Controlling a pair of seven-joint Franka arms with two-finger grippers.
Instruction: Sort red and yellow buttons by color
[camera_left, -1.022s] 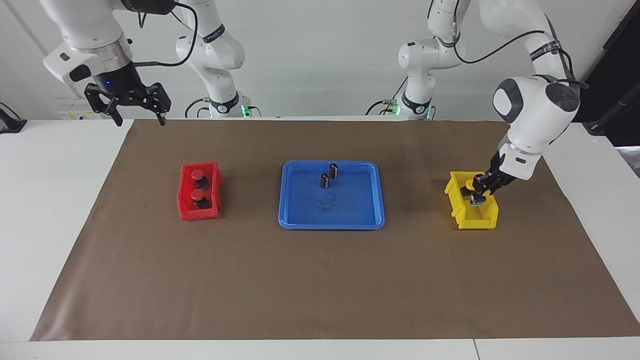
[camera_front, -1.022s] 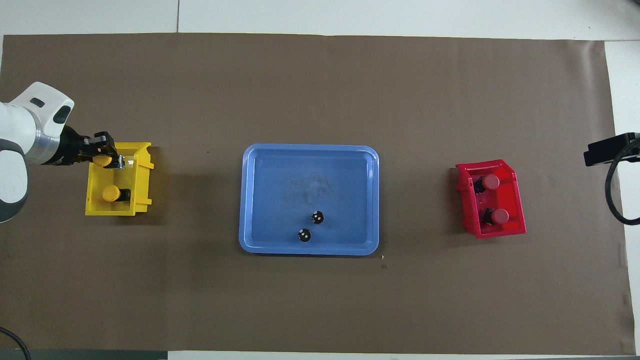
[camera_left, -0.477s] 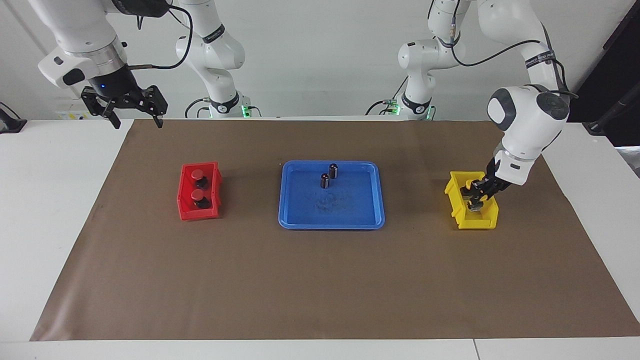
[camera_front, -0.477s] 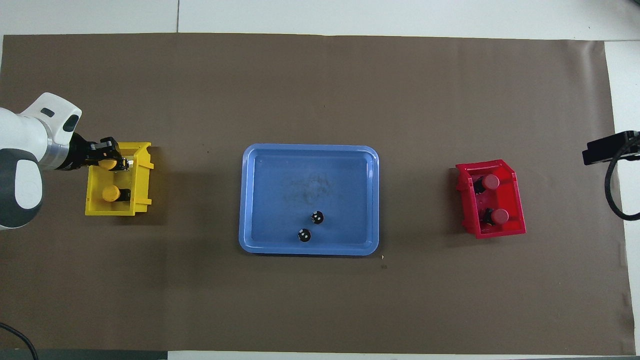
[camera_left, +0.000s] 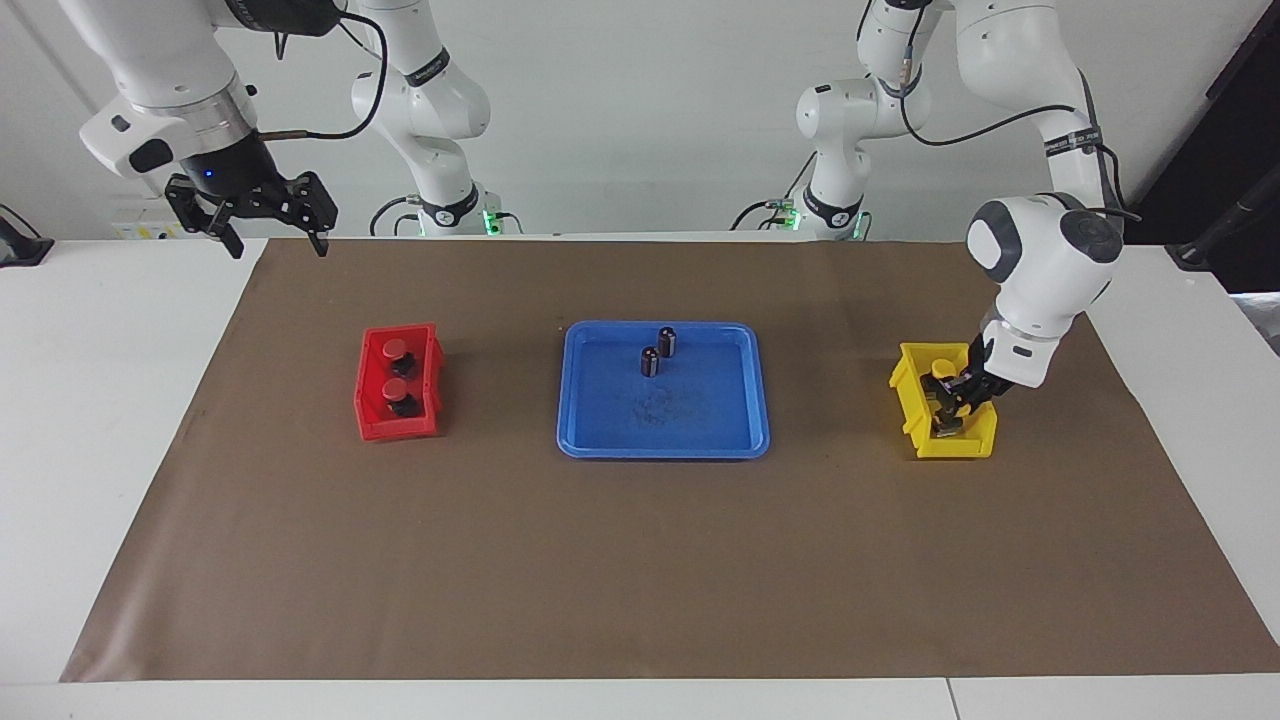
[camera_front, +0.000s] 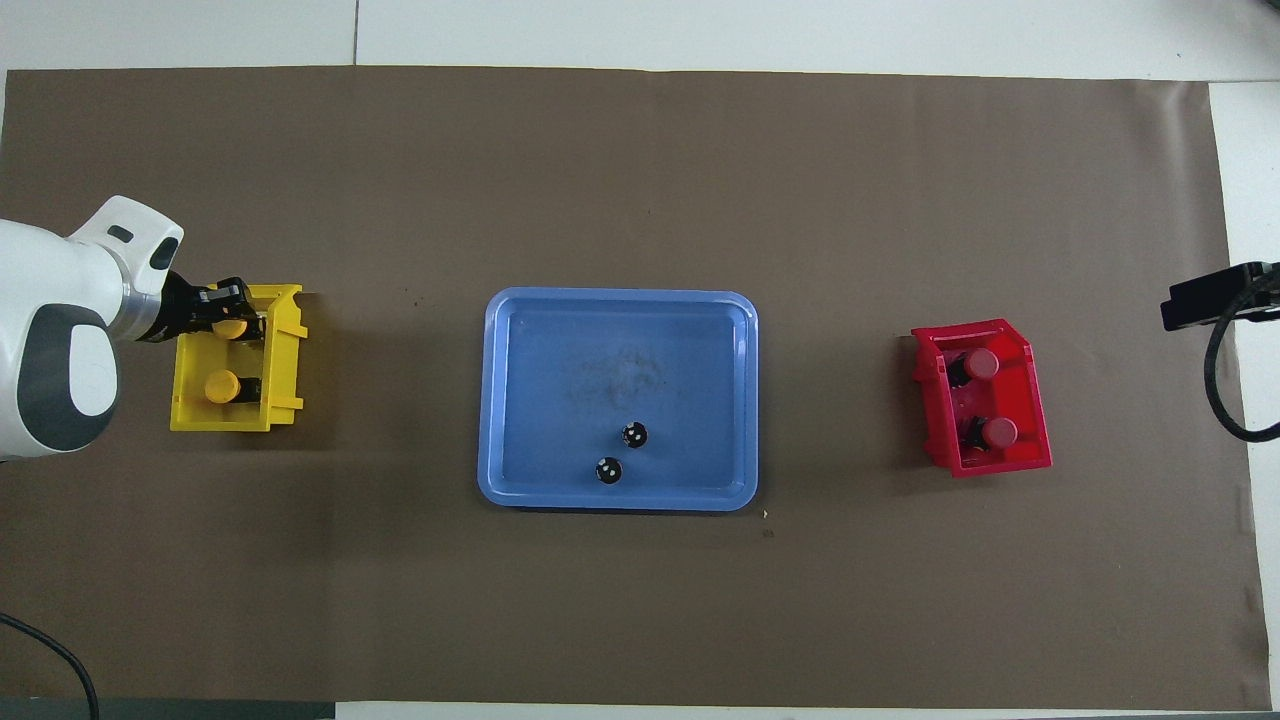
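Inspector: Second yellow button (camera_front: 231, 327) sits low in the yellow bin (camera_front: 285, 345), the left gripper (camera_left: 948, 400) closed on it; the other yellow button (camera_front: 221, 385) lies beside. Red buttons (camera_left: 398, 376) are binned.

Assessor: Advice?

Inspector: Spread the fingers, rise straight; bin walls crowd closely. Right gripper (camera_left: 272, 222) waits open over the table (camera_left: 120, 400) edge.

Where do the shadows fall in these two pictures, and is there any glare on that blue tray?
Facing view: the red plastic bin and yellow plastic bin cast soft shadows on the brown paper toward the blue tray. Overhead view: the blue plastic tray shows no hard glare, only a dull scuffed patch mid-floor.
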